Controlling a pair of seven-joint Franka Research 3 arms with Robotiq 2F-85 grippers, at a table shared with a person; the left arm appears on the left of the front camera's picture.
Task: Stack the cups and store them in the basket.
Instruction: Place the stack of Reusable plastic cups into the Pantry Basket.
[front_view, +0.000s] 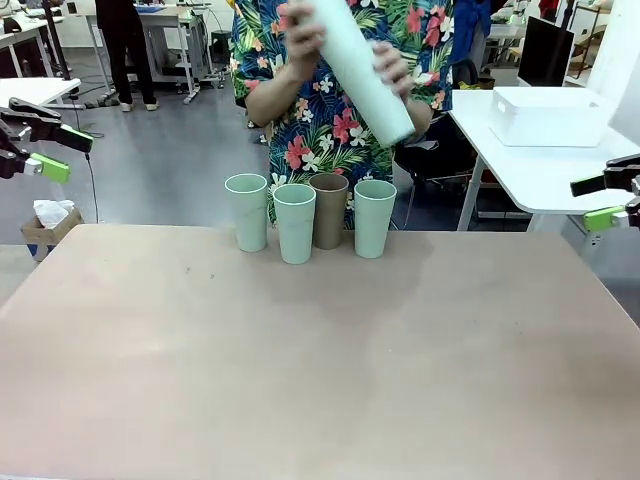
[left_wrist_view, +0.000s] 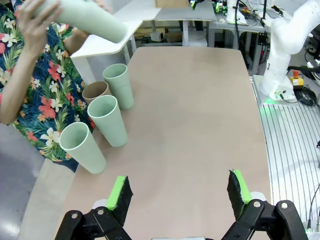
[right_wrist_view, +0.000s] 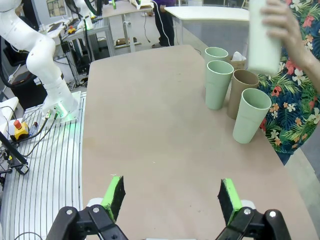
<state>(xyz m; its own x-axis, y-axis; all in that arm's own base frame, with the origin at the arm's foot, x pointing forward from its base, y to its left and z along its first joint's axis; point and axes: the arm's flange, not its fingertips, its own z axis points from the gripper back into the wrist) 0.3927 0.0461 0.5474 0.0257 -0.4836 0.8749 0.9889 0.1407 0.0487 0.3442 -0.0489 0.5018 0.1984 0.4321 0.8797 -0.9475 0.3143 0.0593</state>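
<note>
At the table's far edge (front_view: 320, 400), four cups stand upright in a loose row, mouths up, all look empty: green cup (front_view: 247, 211), second green cup (front_view: 294, 223) slightly nearer the robot, brown cup (front_view: 328, 210) set back between its neighbours, third green cup (front_view: 374, 218). They stand close together; whether they touch I can't tell.

Person in a floral shirt (front_view: 330, 130) stands behind the row, both hands on a long tilted green stack (front_view: 360, 68) held in the air above the row; how many cups it holds I can't tell. One hand (front_view: 302, 38) grips the upper end, the other hand (front_view: 392, 68) is near the lower end.

Basket (front_view: 549, 115) sits on a separate white table (front_view: 520, 170) at far right, well apart from the cups. Contents not visible from here.

Left gripper (front_view: 35, 150) hangs at the left edge off the table; fingers spread wide apart in the wrist view (left_wrist_view: 180, 195), nothing between the pads. Right gripper (front_view: 610, 200) is at the right edge, also off the table, fingers equally apart (right_wrist_view: 172, 195), nothing held.

Cardboard box (front_view: 45, 225) with crumpled white material sits beyond the table's left corner.

No readable labels or writing on anything.
</note>
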